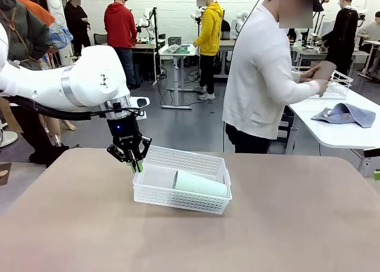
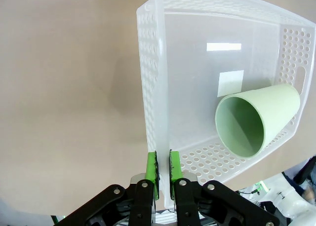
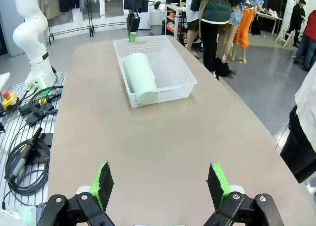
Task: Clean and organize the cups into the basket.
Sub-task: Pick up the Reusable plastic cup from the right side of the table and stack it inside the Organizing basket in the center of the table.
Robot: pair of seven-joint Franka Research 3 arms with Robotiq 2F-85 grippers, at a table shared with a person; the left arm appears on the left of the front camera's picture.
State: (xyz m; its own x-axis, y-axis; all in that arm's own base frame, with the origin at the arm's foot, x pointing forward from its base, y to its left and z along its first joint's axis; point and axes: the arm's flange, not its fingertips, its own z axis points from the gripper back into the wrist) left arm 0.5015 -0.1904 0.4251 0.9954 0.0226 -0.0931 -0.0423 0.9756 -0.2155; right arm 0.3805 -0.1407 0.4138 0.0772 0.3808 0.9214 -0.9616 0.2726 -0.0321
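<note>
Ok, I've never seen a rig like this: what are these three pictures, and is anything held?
It is a robot with two white arms, each ending in a two-finger hand with green pads. The front picture looks across the table from the robot's side; the other two come from wrist cameras. On the table stands a white lattice basket with a mint green cup lying on its side inside. The left hand is shut on the basket's wall near a corner. The right hand is open and holds nothing. Behind, a person holds a brown cup.
</note>
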